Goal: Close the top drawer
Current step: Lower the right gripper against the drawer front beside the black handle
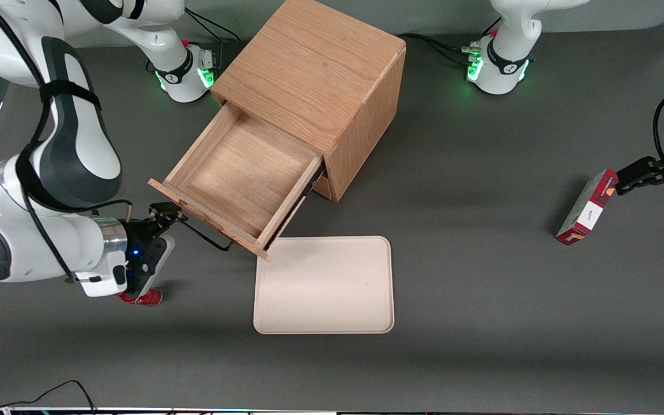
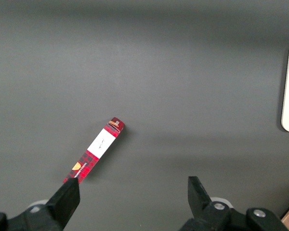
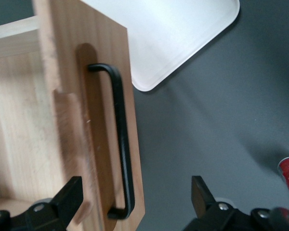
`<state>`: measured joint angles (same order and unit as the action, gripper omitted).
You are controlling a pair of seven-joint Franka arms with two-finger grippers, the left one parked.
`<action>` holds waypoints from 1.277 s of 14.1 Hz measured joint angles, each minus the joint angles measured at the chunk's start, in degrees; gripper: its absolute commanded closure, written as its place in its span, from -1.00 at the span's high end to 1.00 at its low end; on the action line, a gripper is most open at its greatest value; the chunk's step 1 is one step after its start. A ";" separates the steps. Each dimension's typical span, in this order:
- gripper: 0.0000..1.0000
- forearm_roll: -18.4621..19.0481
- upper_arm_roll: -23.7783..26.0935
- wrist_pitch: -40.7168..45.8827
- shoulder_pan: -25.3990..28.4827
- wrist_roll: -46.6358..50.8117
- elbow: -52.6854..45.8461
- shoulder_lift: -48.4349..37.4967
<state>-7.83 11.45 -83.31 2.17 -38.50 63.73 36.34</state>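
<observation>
Top drawer (image 1: 245, 173) pulled well out of the cabinet (image 1: 332, 86), its front facing the working arm's end of the table (image 1: 482, 288). Gripper (image 1: 166, 214) in front of the drawer front, fingers spread, one on each side of the wire handle (image 3: 119, 144). Tray (image 1: 324, 285) flat on the table, nearer the camera than the drawer, one corner just beside the drawer front. Carton (image 1: 587, 207) toward the parked arm's end. Can (image 1: 146, 297) under the gripper's wrist, nearer the camera.

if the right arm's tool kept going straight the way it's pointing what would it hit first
Most likely the flat light-oak front of the pulled-out top drawer, near one end of its thin black wire handle. The open tool sits just in front of that drawer front, one finger overlapping the panel; depth is unclear.
</observation>
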 measured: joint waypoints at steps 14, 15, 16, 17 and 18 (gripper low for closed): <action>1.00 -1.86 0.00 -6.63 0.00 5.52 6.28 2.39; 1.00 -1.89 0.00 -7.11 0.00 5.54 6.89 2.37; 1.00 -1.93 0.00 -7.37 -0.01 5.56 7.34 2.30; 1.00 -1.95 0.00 -7.61 -0.02 5.58 7.62 2.22; 1.00 -1.97 0.00 -7.63 -0.03 5.62 7.65 2.18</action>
<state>-9.79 11.45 -90.94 2.14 -32.89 71.38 38.52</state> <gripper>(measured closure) 0.000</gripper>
